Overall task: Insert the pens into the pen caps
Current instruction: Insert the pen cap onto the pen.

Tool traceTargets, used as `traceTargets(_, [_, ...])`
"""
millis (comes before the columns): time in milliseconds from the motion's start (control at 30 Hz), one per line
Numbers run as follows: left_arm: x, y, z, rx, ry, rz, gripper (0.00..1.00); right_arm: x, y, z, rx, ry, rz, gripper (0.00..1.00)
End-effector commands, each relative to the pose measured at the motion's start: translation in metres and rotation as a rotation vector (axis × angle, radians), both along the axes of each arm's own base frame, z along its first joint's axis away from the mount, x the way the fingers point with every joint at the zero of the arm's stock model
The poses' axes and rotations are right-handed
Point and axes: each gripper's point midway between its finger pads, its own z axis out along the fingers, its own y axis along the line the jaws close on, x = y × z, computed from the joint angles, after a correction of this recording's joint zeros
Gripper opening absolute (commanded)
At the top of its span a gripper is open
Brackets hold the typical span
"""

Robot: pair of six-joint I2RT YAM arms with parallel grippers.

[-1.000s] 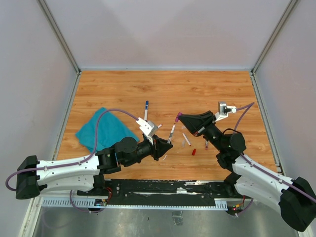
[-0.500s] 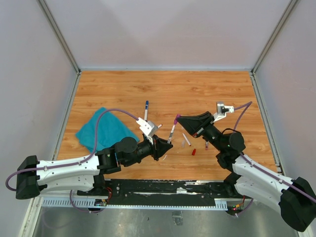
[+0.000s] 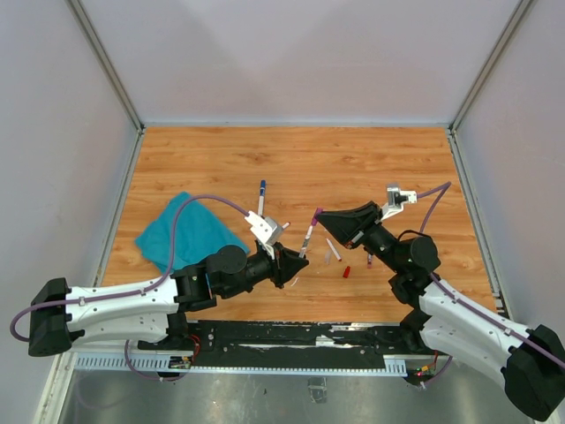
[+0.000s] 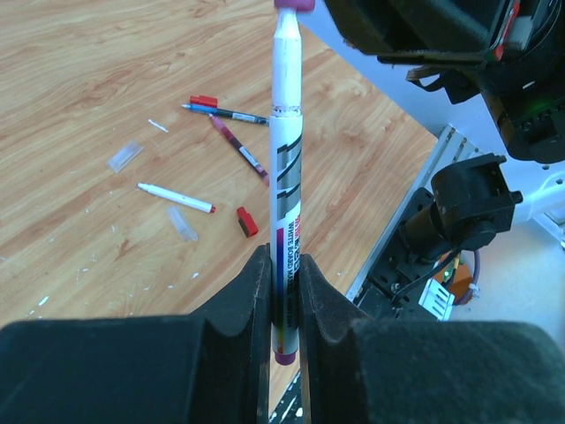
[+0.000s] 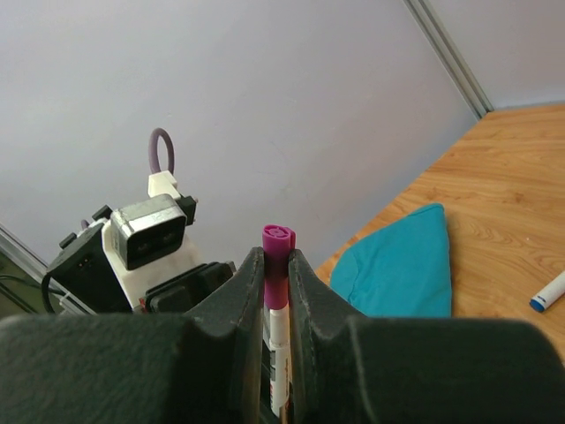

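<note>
Teal cloth point(image 5: 402, 265) behind magenta cap point(image 5: 278, 240), right wrist view

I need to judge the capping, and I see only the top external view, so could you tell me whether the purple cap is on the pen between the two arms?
Observer: In the right wrist view the purple cap sits over the end of the white pen, with the right jaws closed on the cap. I cannot tell whether it is fully seated.
Operator: Thank you. Where does the left arm grip the pen?
Observer: The left wrist view shows the left jaws shut on the printed lower barrel, just above its magenta end.
</note>
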Motion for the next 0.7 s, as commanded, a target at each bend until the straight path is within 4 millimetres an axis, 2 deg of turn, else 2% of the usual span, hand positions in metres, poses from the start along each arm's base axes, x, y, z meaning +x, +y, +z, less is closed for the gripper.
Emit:
traceTargets(0, [0.003,-0.004,0.019,-0.048,-0.032,0.012,0.0,-0.003,0.003,-0.011,-0.067,-0.014,0.028,0.01])
traceTargets(367, [0.004,-0.005,0.019,-0.046,-0.033,0.015,0.0,-0.008,0.01,-0.025,-0.112,-0.002,0.079,0.04])
traceTargets(600, [0.009,-0.001,0.019,-0.047,-0.036,0.05,0.0,-0.012,0.006,-0.035,-0.163,-0.02,0.063,0.3])
traceTargets(667, [0.01,0.001,0.02,-0.053,-0.035,0.064,0.01,-0.012,0.003,-0.035,-0.19,-0.031,0.043,0.41])
